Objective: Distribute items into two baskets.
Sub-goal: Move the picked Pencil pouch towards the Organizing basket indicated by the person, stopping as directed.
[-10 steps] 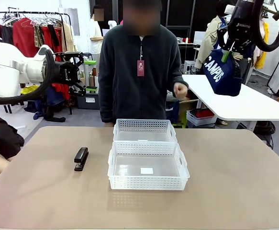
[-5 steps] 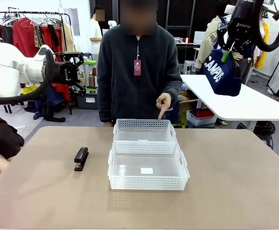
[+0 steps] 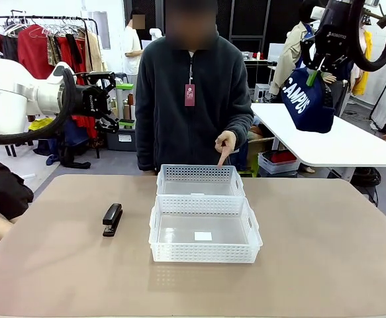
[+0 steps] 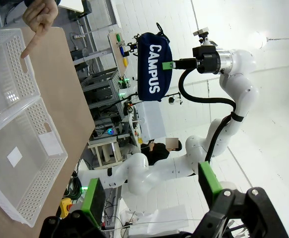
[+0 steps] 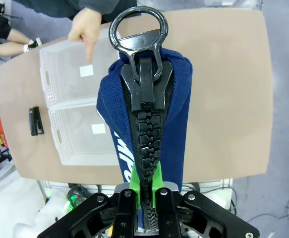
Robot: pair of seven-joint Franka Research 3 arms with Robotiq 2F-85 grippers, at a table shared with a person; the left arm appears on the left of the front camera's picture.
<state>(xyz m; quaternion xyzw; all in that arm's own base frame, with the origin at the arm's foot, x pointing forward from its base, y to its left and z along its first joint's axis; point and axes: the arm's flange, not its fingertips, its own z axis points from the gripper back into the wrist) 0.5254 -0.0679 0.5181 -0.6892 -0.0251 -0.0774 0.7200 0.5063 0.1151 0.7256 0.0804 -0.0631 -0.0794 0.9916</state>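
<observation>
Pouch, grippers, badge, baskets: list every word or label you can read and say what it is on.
"CAMPUS": white letters on the navy pouch held up by the right gripper.
Too small to read: the red badge on the person's chest.
Partly readable: the print on the gripper bodies, starting "ROBOT".
No readable text: the white label in the near basket.

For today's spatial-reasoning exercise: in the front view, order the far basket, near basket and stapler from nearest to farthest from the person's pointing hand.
1. The far basket, just below the pointing hand.
2. The near basket, next row toward the robot.
3. The stapler, off to the baskets' left.
</observation>
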